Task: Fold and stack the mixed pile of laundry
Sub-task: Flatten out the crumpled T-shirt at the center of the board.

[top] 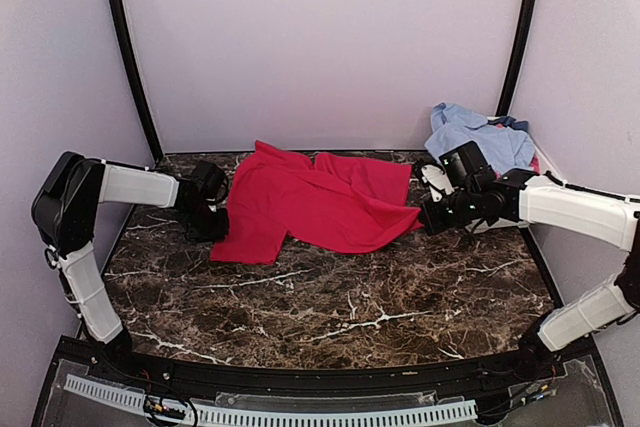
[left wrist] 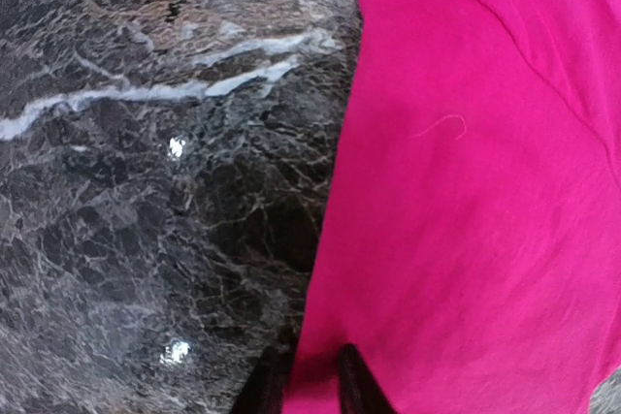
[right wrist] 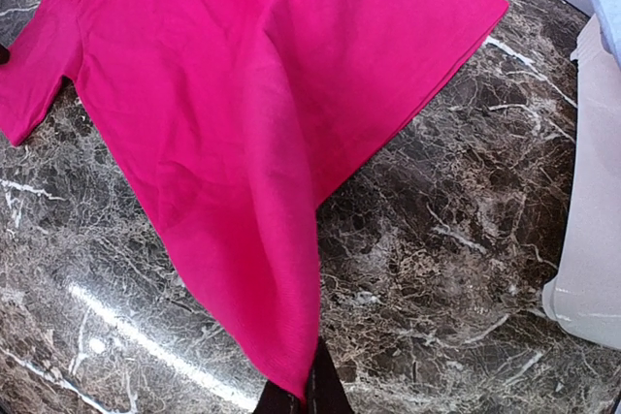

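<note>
A red T-shirt (top: 310,202) lies spread on the dark marble table at the back centre. My left gripper (top: 215,215) is at its left edge. In the left wrist view the fingertips (left wrist: 354,385) stand close together with the shirt's edge (left wrist: 466,191) between them. My right gripper (top: 428,215) is shut on the shirt's right corner and holds it a little off the table, the cloth (right wrist: 243,94) running taut into the gripper (right wrist: 303,399). A light-blue shirt (top: 470,132) is heaped at the back right, with a darker blue bit (top: 510,122) behind it.
A white plastic tub (right wrist: 592,191) stands at the right, under the light-blue shirt and close to my right arm. Bare marble (top: 340,297) stretches from the red shirt to the near edge. Curtain walls close in the back and sides.
</note>
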Robot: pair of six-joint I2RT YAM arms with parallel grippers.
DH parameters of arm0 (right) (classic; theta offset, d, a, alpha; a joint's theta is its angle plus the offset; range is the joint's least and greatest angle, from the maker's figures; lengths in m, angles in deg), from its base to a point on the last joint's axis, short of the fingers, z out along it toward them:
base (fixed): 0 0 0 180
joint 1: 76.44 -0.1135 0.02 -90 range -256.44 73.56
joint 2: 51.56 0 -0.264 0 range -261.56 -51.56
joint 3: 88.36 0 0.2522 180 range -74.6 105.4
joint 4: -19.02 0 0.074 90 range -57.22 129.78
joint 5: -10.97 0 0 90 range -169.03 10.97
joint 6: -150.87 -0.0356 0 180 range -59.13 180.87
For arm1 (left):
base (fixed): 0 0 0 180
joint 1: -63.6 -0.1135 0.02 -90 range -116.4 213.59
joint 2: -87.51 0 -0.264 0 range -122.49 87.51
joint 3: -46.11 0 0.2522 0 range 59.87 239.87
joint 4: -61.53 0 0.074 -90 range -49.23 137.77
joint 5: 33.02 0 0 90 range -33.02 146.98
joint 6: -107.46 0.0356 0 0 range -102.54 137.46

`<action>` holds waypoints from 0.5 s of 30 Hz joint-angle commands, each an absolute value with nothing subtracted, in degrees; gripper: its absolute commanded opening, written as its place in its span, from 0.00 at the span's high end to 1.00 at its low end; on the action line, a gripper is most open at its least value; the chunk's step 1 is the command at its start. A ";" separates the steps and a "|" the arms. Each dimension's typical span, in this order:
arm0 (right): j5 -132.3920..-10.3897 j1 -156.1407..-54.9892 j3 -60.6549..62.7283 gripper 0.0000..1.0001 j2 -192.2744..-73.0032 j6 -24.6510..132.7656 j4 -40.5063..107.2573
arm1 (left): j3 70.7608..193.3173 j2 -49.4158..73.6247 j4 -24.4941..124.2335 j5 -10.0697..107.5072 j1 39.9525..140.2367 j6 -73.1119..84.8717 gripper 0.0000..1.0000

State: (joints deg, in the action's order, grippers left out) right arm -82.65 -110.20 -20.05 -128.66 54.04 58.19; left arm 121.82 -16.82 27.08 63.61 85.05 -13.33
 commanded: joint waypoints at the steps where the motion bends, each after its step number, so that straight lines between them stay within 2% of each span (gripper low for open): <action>1: -84.85 -110.23 -16.93 1.00 -128.79 53.47 59.05 | 119.69 -18.05 24.66 62.98 84.48 -15.05 0.97; 3: -85.93 -110.10 -15.82 1.00 -128.66 53.68 60.05 | 117.74 -13.95 24.18 63.41 84.01 -16.48 1.00; 10: -86.70 -109.94 -13.69 1.00 -126.66 53.94 64.41 | 117.53 8.60 12.88 66.54 83.02 -18.82 1.00; 15: -83.44 -110.50 -14.76 0.98 -123.86 51.86 67.86 | 117.57 17.28 1.02 68.07 83.02 -21.78 1.00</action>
State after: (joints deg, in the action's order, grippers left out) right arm -85.10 -110.17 -15.29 -127.06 53.87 64.64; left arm 117.67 14.04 13.83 65.78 83.34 -18.83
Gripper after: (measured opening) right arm 0.017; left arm 0.003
